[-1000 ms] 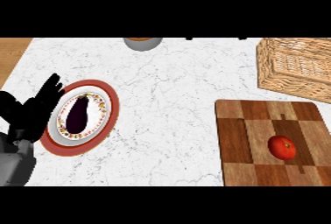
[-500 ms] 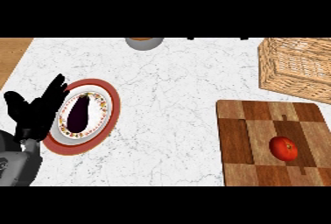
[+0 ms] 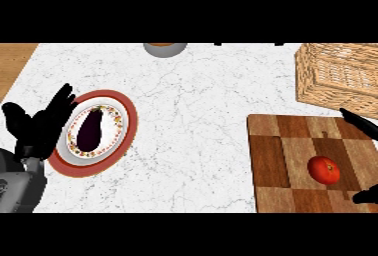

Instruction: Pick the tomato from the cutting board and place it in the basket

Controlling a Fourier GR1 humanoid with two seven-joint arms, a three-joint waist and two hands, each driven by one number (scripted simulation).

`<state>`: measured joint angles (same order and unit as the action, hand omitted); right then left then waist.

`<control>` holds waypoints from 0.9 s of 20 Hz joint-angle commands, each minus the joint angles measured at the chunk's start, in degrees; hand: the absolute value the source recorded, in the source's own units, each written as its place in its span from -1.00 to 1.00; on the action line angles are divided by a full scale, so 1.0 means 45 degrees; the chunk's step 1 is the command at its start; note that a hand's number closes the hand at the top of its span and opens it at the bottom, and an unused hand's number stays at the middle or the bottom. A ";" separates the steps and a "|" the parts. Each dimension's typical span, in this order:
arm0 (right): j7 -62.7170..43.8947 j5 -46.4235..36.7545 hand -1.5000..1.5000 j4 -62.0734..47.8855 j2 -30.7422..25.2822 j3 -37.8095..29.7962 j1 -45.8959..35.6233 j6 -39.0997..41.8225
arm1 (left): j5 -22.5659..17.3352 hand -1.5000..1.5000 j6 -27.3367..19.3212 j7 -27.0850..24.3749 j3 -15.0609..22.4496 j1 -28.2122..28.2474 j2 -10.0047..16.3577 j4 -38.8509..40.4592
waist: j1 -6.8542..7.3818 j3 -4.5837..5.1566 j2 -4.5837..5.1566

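A red tomato (image 3: 323,169) lies on the checkered wooden cutting board (image 3: 279,160) at the right of the head view. Only parts of my right hand (image 3: 358,123) show at the right edge: a straight black finger above the tomato and the thumb tip below it, spread apart and not touching it, so the hand is open. The wicker basket (image 3: 338,76) stands behind the board at the upper right. My left hand (image 3: 40,126) rests open at the far left, fingers up.
A red-rimmed plate (image 3: 122,107) holding a dark eggplant (image 3: 89,131) sits right beside my left hand. A grey bowl (image 3: 165,49) stands at the counter's far edge. A wooden floor shows at the upper left.
My right hand's finger and thumb have come into view at the right edge, on either side of the tomato. The left hand has hardly moved.
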<state>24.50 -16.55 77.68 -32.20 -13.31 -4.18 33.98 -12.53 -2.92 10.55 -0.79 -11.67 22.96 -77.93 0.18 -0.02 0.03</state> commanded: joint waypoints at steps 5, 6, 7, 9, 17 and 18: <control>0.0313 -0.1523 -1.00 -0.1169 -0.0053 0.0539 -0.0799 0.0133 | 0.0663 0.00 0.0112 0.0673 -0.0330 0.0178 -0.0411 -0.0795 | -0.0020 0.0002 -0.0010; 0.0728 -0.1932 -1.00 -0.1259 0.0348 0.0714 -0.0393 -0.0431 | 0.0722 0.00 0.0222 0.0149 -0.0374 0.0165 -0.0759 -0.0392 | -0.0038 0.0002 -0.0007; 0.0867 -0.2434 -1.00 -0.1736 0.0676 0.1086 -0.0742 -0.1035 | 0.0648 0.00 0.0335 0.0402 -0.0520 -0.0291 -0.0585 -0.0169 | -0.0026 0.0001 0.0000; 0.1218 -0.2485 -1.00 -0.1972 0.0329 0.0843 -0.0801 -0.0715 | 0.0751 0.00 0.0549 0.0199 -0.0568 0.0799 -0.0688 -0.0878 | 0.0003 0.0001 -0.0008; 0.1992 -0.1818 -1.00 -0.1501 0.0104 0.0599 -0.0151 0.0342 | 0.1365 0.00 0.0440 0.0169 -0.0879 -0.0345 -0.1115 0.0219 | -0.0088 0.0004 -0.0008; 0.1584 -0.1370 -1.00 -0.0949 -0.0131 0.0519 -0.0195 0.1012 | 0.0683 0.00 0.1056 0.0719 -0.1307 -0.0050 -0.0562 -0.0455 | -0.0067 0.0006 -0.0023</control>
<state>30.09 -24.65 70.81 -32.10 -10.92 -6.03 33.10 -8.14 -0.09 11.96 -4.99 -11.54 19.20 -79.17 -0.04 -0.01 -0.01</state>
